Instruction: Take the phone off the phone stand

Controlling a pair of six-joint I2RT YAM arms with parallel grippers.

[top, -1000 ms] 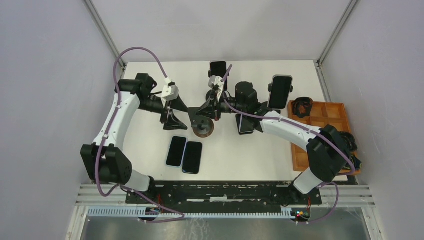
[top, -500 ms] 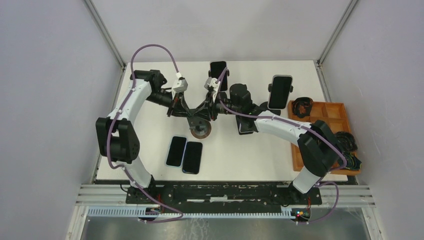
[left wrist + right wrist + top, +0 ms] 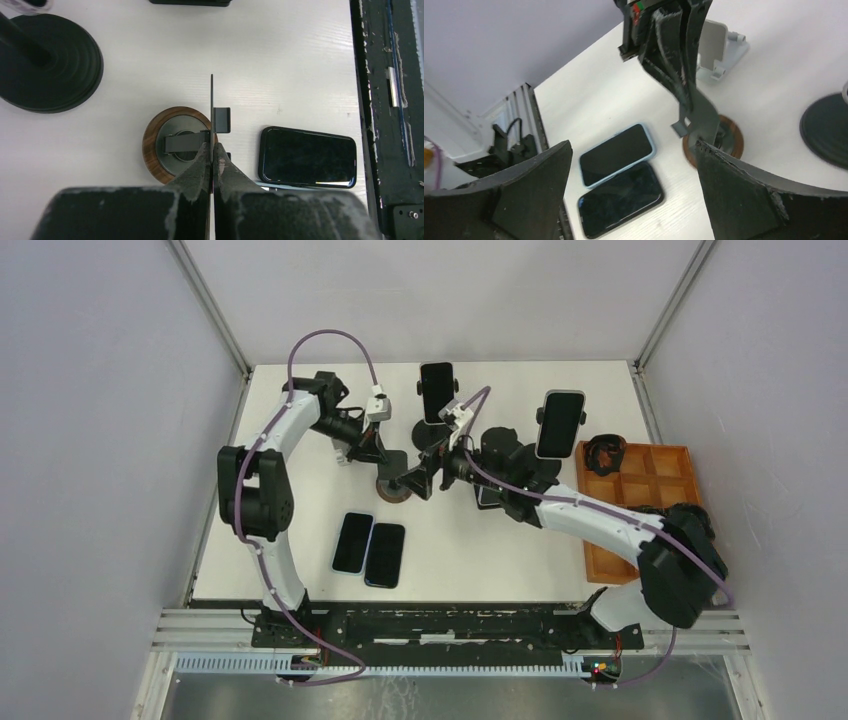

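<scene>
A phone stand with a round wooden base (image 3: pixel 392 488) (image 3: pixel 151 150) (image 3: pixel 730 131) stands mid-table. Its thin black plate (image 3: pixel 211 102) (image 3: pixel 698 112) carries no phone. My left gripper (image 3: pixel 377 454) (image 3: pixel 211 150) is shut on that plate from above. Just right of the stand, my right gripper (image 3: pixel 421 480) (image 3: pixel 632 150) hangs open and holds nothing. Two phones lie flat side by side in front of the stand: a blue-cased phone (image 3: pixel 352 542) (image 3: pixel 617 154) and a black phone (image 3: pixel 385 555) (image 3: pixel 307 157) (image 3: pixel 620 198).
A phone (image 3: pixel 436 392) sits upright on a black-based stand (image 3: pixel 47 62) at the back. Another phone (image 3: pixel 561 423) stands at the back right. A white stand (image 3: pixel 716 50) is near the left arm. An orange tray (image 3: pixel 640 515) lies along the right edge.
My left gripper moved right onto the wooden-base stand and shut on its plate. My right gripper, shut at the stand before, opened wide and came off it.
</scene>
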